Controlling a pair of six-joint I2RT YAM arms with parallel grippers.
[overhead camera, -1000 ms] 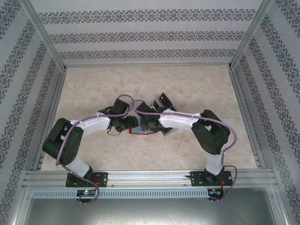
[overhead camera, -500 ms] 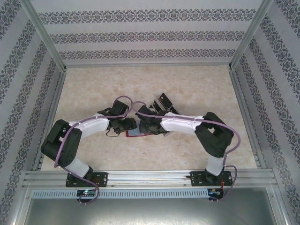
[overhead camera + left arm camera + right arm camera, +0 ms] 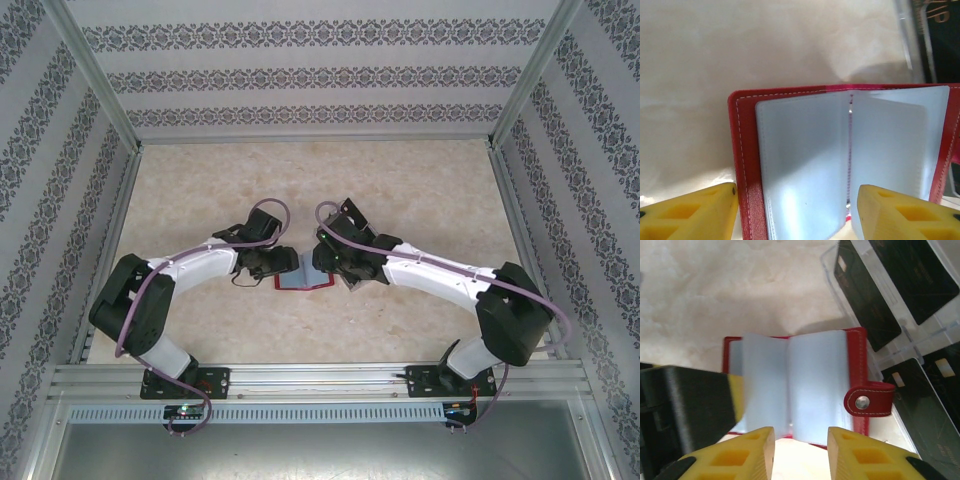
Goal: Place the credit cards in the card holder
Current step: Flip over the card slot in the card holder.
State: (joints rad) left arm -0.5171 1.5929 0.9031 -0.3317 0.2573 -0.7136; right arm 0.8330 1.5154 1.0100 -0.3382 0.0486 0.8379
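— Top external: pale marbled table (image 3: 200,190), patterned wallpaper walls (image 3: 320,75). Both arms reach inward and meet mid-table.
— And the card holder (image 3: 303,281)?
— Lying open between them, clear pockets up. Left gripper (image 3: 795,195) straddles its left page, jaws spread, grasping nothing. Right gripper (image 3: 801,440) hovers at its edge, fingers parted, empty. Credit cards (image 3: 865,300) sit in the clear tray (image 3: 910,340) just beside.

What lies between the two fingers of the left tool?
In the left wrist view, the open card holder lies between the left tool's yellow fingers. Its pale clear pockets span the gap.
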